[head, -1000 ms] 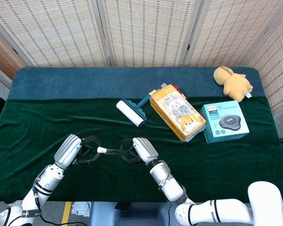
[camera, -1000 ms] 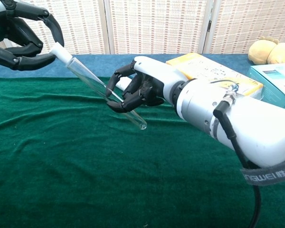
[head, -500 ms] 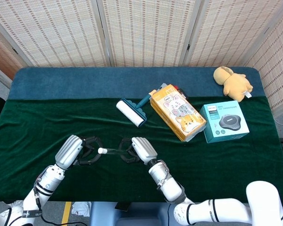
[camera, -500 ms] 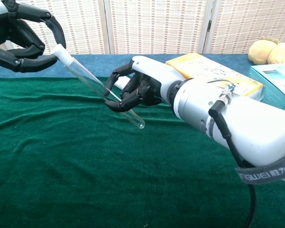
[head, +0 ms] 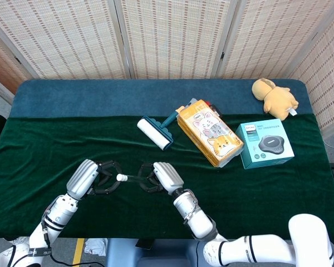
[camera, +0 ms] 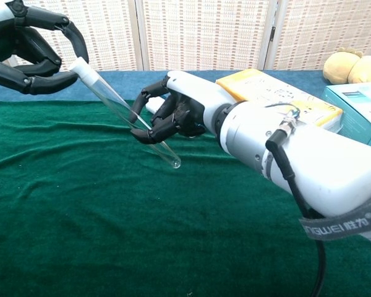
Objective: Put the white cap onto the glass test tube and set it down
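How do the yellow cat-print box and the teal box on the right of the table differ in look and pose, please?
The yellow cat-print box is long, narrow and angled diagonally; the teal box is nearly square and sits almost straight. The yellow one shows cartoon cats, the teal one a dark round device. The yellow box lies nearer the lint roller. Both lie flat on the green cloth.

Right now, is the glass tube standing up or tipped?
Tipped. The clear glass test tube slants, its white cap end higher, closed end lower.
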{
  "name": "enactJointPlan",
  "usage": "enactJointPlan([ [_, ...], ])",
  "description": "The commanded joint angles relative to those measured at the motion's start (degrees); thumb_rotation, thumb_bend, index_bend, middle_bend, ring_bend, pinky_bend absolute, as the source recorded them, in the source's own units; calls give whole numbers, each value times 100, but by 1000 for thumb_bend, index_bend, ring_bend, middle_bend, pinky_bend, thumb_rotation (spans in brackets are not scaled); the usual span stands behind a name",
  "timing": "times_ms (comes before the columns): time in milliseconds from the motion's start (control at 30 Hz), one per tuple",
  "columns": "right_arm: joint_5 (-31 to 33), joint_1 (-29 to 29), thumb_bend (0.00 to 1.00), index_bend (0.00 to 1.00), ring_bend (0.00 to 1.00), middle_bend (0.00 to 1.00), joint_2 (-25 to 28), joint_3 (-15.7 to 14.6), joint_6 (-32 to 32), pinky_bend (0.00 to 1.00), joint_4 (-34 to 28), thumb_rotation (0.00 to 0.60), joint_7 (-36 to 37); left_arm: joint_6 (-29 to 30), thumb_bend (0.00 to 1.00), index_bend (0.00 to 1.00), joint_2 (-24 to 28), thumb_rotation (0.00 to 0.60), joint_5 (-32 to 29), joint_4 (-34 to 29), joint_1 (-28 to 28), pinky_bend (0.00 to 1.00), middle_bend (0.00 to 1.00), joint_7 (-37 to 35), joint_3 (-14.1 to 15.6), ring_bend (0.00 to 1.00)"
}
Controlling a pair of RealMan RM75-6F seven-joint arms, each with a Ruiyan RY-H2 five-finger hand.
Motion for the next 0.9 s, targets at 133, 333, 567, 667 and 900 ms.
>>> enactJointPlan([
  [133,-7,6,820,913,1000,993,-12,11,12,1000,-17,600,2,-5,501,611,-11,600,-6,10,0,736,990,-3,5,826],
  [333,12,8,820,914,1000,993,-17,13,19,1000,-16,600,-3,-1,502,611,-21,600,-7,21,4,736,990,-7,10,826],
  [567,29,4,820,914,1000,993,-12,17,29,1000,-14,600,-9,-48,500,529,-4,600,2,25,-5,736,990,17,41,824],
  [667,40,5,820,914,1000,993,-11,15,33,1000,-23,600,-21,-80,497,407,6,600,7,13,-16,736,990,25,54,823],
  [900,80,-16,820,914,1000,993,22,-12,45,1000,-26,600,-51,-98,421,169,50,600,2,-1,-21,736,990,44,56,806],
])
